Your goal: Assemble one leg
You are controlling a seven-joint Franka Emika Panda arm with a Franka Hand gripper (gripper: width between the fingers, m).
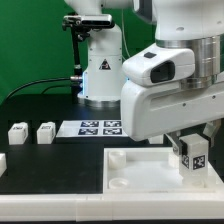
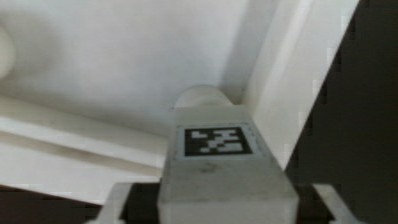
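My gripper [image 1: 192,148] is shut on the leg [image 1: 194,158], a small white block with a black-and-white tag facing the camera. It holds the leg upright at the exterior view's right end of the large white tray-like part [image 1: 130,178]. I cannot tell whether the leg touches the part. In the wrist view the leg [image 2: 217,150] sits between my fingers [image 2: 128,203]. Its rounded end points at a corner of the white part [image 2: 107,70]. Two more legs [image 1: 18,132] [image 1: 46,131] lie on the black table at the exterior view's left.
The marker board [image 1: 100,127] lies flat behind the white part, in front of the arm's base [image 1: 100,70]. Another white piece [image 1: 2,160] shows at the exterior view's left edge. A green wall stands behind.
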